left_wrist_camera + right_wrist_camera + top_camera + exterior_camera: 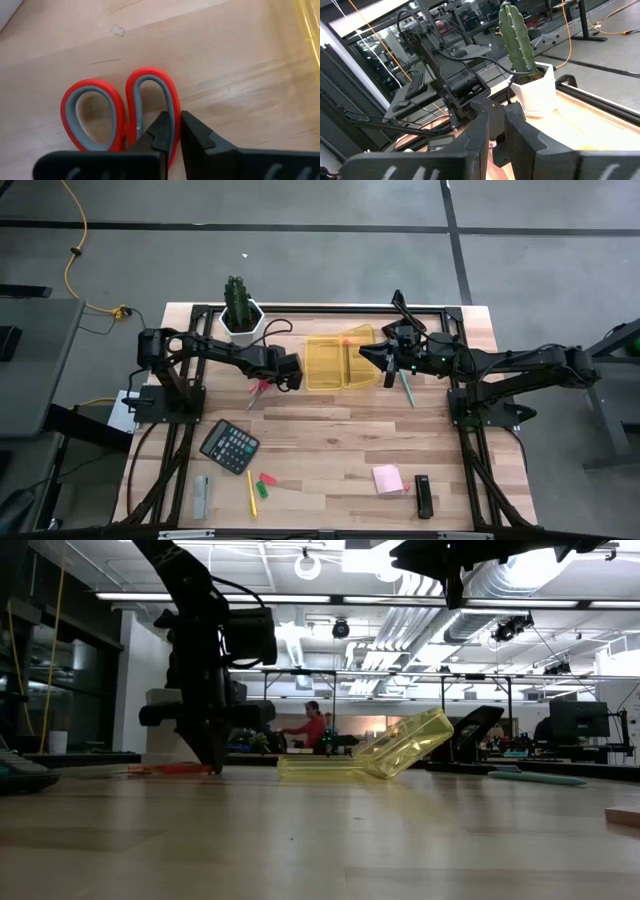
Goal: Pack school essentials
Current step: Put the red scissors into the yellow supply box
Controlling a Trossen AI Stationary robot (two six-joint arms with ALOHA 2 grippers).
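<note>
1. My left pincer point(262, 388) is down at the table point(330, 442), just left of the yellow case point(340, 360). Its tips are drawn narrow on the right loop of the red-handled scissors point(122, 117). The scissors have two red loops lined in grey and lie flat on the wood. My left arm reaches in from the table's left edge past the potted cactus point(240, 308), wrist bent down.
2. In front of that arm, toward the near edge, lie the dark calculator point(229, 446), a small grey metal bar point(202, 495), the thin yellow pencil point(251, 491) and the tiny green and orange-red pieces point(265, 483), all well apart from my pincers.
3. The yellow case is see-through and lies open at mid-table, its lid tilted up on the right side.
4. The square pink sticky-note pad point(388, 479) lies near the front right, with a small dark object point(424, 496) just beside it.
5. My right pincer point(388, 366) hangs above the case's right edge, with its fingers point(485, 135) close together and a slim gap between them. The teal pen point(407, 388) lies on the wood just beside it. My right arm stretches in from the right side.
6. Only the left wrist view shows the grip on the scissor loop. The low view shows the lid's tilt and a person in red far behind the table. The right wrist view looks across at the cactus and my left arm.
</note>
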